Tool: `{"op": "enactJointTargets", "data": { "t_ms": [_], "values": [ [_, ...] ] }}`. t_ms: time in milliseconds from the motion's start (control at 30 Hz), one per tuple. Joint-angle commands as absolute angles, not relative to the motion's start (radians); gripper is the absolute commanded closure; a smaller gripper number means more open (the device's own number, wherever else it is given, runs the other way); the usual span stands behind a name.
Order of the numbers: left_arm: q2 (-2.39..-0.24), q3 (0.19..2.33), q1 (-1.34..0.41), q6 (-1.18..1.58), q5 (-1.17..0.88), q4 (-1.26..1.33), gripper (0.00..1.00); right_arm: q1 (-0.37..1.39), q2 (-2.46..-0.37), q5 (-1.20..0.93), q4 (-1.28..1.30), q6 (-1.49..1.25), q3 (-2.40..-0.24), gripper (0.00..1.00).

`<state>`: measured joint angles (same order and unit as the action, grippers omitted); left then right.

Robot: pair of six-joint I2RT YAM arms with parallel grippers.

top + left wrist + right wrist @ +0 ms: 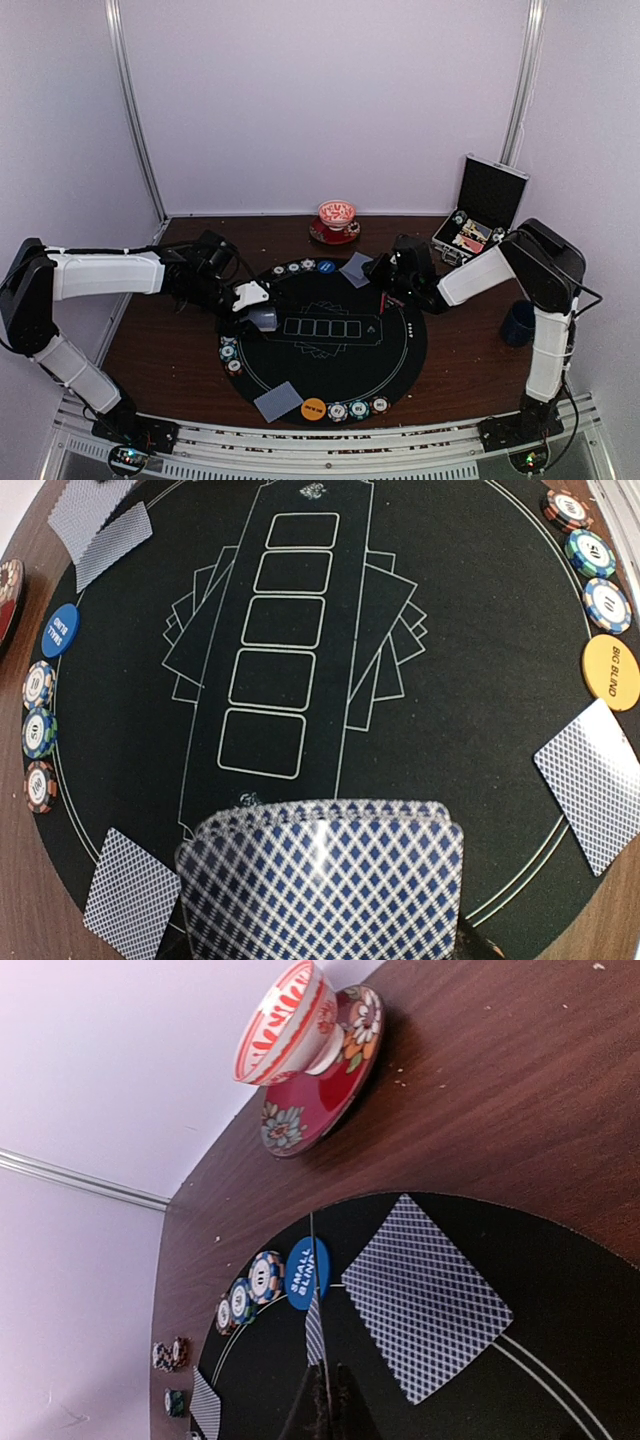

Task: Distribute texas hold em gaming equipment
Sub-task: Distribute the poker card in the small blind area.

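Cards (277,400) lie far, near and left on the mat (400,350). Left gripper (252,298) is clamped on the deck (320,880) at the mat's left edge; right gripper (322,1385) pinches one card (315,1328) edge-on beside the far pile (420,1295). Lay it flat, square on that pile, clear of the blue disc (305,1272)

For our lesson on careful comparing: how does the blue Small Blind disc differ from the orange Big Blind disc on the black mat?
The Small Blind disc is blue; the Big Blind disc is orange. The first reads SMALL BLIND, the second BIG BLIND. The blue one lies at the black mat's far edge, the orange one at its near edge. Both are round and lie flat.
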<state>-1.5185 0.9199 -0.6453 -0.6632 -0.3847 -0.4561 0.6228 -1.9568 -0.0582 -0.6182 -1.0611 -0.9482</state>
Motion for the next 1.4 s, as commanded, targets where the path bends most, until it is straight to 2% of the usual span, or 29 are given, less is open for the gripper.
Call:
{"op": "enactJointTargets", "data": {
  "t_ms": [0, 600, 967, 1367],
  "values": [
    [-1.49, 0.912, -0.651, -0.659, -0.4, -0.415, 0.45, 0.611, -2.014, 0.0, -0.661, -1.101, -0.997, 1.0],
    [-1.488, 0.909, -0.652, -0.661, -0.399, -0.413, 0.45, 0.611, -2.105, 0.023, -0.656, -1.129, -1.058, 0.94],
    [-1.486, 0.907, -0.651, -0.662, -0.399, -0.413, 0.45, 0.611, -2.123, 0.014, -0.623, -1.136, -1.069, 0.72],
    [-1.489, 0.909, -0.651, -0.661, -0.398, -0.413, 0.45, 0.616, -2.038, 0.011, -0.566, -1.125, -1.029, 0.61]
  ]
}}
